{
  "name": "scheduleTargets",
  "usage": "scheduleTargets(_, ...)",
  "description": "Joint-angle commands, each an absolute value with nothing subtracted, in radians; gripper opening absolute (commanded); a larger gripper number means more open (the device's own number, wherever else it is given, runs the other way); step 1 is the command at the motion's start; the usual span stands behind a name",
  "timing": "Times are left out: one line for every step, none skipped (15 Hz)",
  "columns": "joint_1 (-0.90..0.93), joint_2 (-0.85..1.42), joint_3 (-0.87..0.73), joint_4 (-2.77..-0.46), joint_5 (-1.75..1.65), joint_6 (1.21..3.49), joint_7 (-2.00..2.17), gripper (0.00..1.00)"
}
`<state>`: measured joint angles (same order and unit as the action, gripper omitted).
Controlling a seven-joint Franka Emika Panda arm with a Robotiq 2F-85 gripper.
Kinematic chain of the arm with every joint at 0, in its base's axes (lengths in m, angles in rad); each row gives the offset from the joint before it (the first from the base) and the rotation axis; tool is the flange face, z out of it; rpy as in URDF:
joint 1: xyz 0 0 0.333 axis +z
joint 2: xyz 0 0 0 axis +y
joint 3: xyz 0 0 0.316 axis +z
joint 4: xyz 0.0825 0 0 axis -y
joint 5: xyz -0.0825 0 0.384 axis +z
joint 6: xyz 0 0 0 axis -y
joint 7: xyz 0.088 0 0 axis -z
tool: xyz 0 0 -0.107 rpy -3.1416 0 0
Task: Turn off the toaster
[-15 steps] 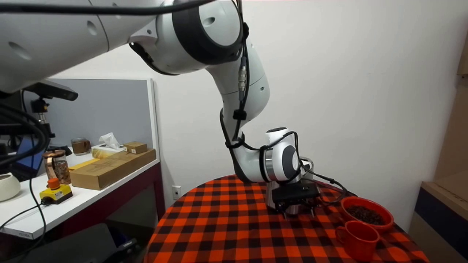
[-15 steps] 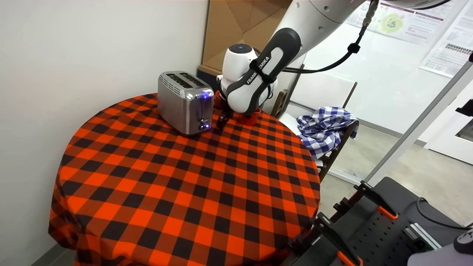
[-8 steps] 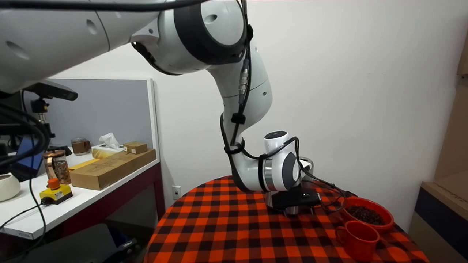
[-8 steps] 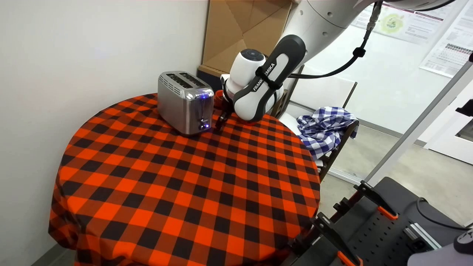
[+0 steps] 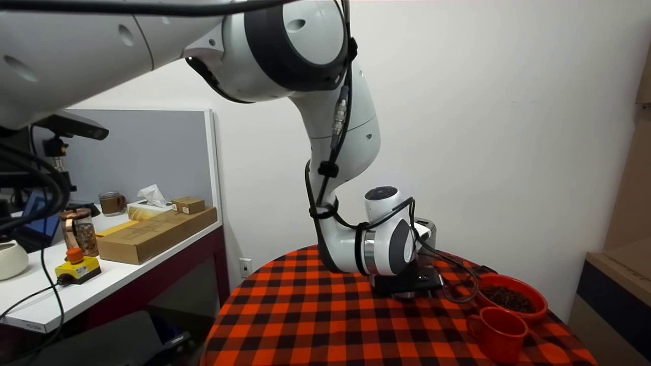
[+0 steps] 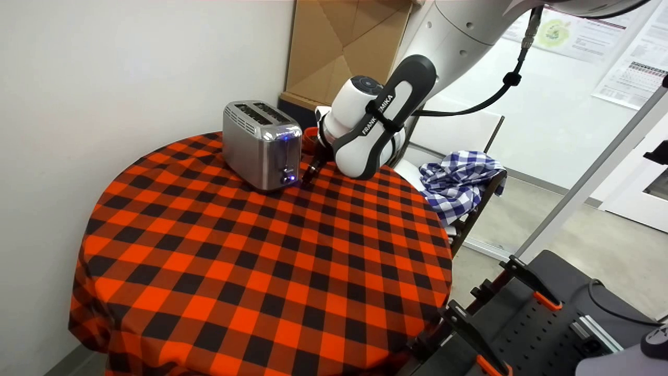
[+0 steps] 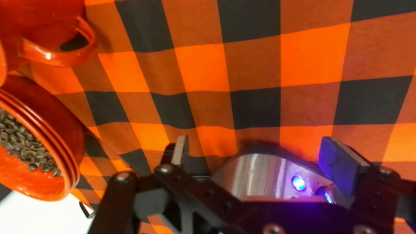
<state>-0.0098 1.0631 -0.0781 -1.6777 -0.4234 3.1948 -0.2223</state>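
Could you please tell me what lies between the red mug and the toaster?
The wrist view shows checked tablecloth between the mug and the toaster, with one finger of the gripper over the cloth.

Robot arm [image 6: 417,73]: in both exterior views, so likely a lab
Clamps [image 6: 535,282]: by a perforated board [image 6: 522,339], 4 o'clock in an exterior view, lab-like
Posters [image 6: 636,73]: 2 o'clock there, printed
Bench [image 6: 250,266]: checked cloth [image 5: 315,315], toaster [image 6: 258,151], red bowl [image 5: 540,306], kitchen-like
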Motion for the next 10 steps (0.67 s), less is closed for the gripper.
scheduleTargets(-0.014,1.064,-0.071,-1.691,-0.398,3.245,-0.254,1.00)
scheduleTargets(-0.013,1.067,-0.072,-1.688,-0.396,3.247,-0.253,1.00)
scheduleTargets(-0.014,1.072,-0.071,-1.681,-0.394,3.244,-0.254,1.00)
scheduleTargets(-0.015,1.075,-0.068,-1.676,-0.393,3.239,-0.255,1.00)
scheduleTargets(-0.015,1.077,-0.066,-1.672,-0.391,3.236,-0.254,1.00)
scheduleTargets(-0.014,1.081,-0.066,-1.667,-0.389,3.233,-0.253,1.00)
scheduleTargets(-0.013,1.085,-0.064,-1.660,-0.387,3.230,-0.253,1.00)
scheduleTargets(-0.012,1.088,-0.062,-1.654,-0.385,3.226,-0.252,1.00)
scheduleTargets(-0.010,1.094,-0.061,-1.644,-0.383,3.221,-0.251,1.00)
scheduleTargets(-0.007,1.100,-0.060,-1.631,-0.379,3.214,-0.250,1.00)
